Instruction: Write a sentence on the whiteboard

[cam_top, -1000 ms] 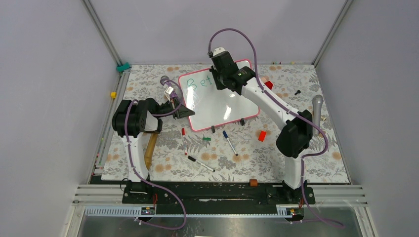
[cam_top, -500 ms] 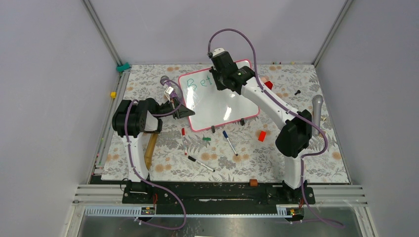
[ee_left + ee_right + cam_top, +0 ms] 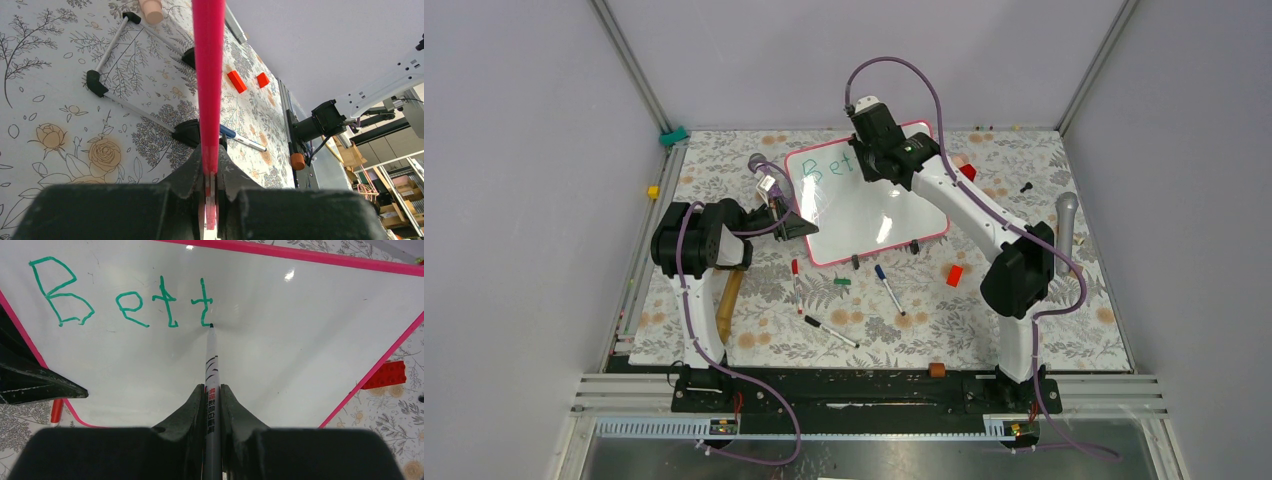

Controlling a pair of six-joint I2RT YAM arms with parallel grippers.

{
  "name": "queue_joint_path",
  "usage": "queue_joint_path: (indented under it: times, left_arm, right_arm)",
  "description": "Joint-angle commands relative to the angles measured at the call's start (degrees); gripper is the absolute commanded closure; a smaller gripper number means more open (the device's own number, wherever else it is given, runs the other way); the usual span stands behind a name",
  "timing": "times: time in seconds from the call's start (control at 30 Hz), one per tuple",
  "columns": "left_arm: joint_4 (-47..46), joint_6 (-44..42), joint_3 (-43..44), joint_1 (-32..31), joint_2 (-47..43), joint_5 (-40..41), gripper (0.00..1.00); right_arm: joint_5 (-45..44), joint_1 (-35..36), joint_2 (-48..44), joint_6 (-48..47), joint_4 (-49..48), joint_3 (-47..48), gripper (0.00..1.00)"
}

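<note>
The whiteboard (image 3: 869, 215), white with a pink frame, lies tilted on the floral table. Green letters of the sentence (image 3: 125, 305) read "Bett" along its top. My right gripper (image 3: 212, 390) is shut on a grey marker (image 3: 211, 360), and the marker's tip touches the board at the foot of the second "t". From above, the right gripper (image 3: 869, 160) covers the end of the sentence (image 3: 822, 168). My left gripper (image 3: 210, 155) is shut on the board's pink edge (image 3: 208, 75), at the whiteboard's left side in the top view, where that left gripper (image 3: 792, 225) shows.
Loose markers lie in front of the board: a red-capped one (image 3: 796, 285), a blue-capped one (image 3: 888, 288) and a black one (image 3: 831, 332). A green cap (image 3: 842, 282), red blocks (image 3: 954, 275), a wooden handle (image 3: 727, 303) and a grey microphone (image 3: 1065, 225) also lie there.
The right arm with the marker has shifted only very slightly. The left arm and the board have stayed still.
</note>
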State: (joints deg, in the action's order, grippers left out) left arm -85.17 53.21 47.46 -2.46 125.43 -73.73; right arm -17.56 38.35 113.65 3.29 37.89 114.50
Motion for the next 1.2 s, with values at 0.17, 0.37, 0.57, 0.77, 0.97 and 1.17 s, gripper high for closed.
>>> queue_joint_path:
  times: [0.17,0.37,0.57,0.77,0.97,1.17]
  left_arm:
    - [1.07,0.36,-0.78,-0.79,1.05,-0.55,1.0]
    - [1.11,0.43,-0.95,-0.71,0.83,-0.62,1.0]
    - [1.12,0.41,-0.92,-0.71,0.85,-0.56,1.0]
    - [1.05,0.33,-0.93,-0.7,0.88,-0.53,1.0]
    - [1.07,0.33,-1.05,-0.79,0.95,-0.45,1.0]
    - [1.07,0.25,-1.04,-0.79,0.86,-0.18,1.0]
  right_arm:
    - [0.83,-0.1,-4.42,-0.3,-7.21,-5.05,1.0]
    - [4.08,-0.08,-16.93,-0.91,-27.17,-23.18,1.0]
    - [3.66,-0.06,-22.05,-1.6,-31.44,-27.67,1.0]
    - [2.64,-0.03,-24.56,-2.04,-32.31,-29.28,1.0]
    - [2.31,-0.07,-28.74,-0.14,-33.66,-32.36,1.0]
    - [2.36,-0.03,-34.7,1.64,-31.45,-37.04,1.0]
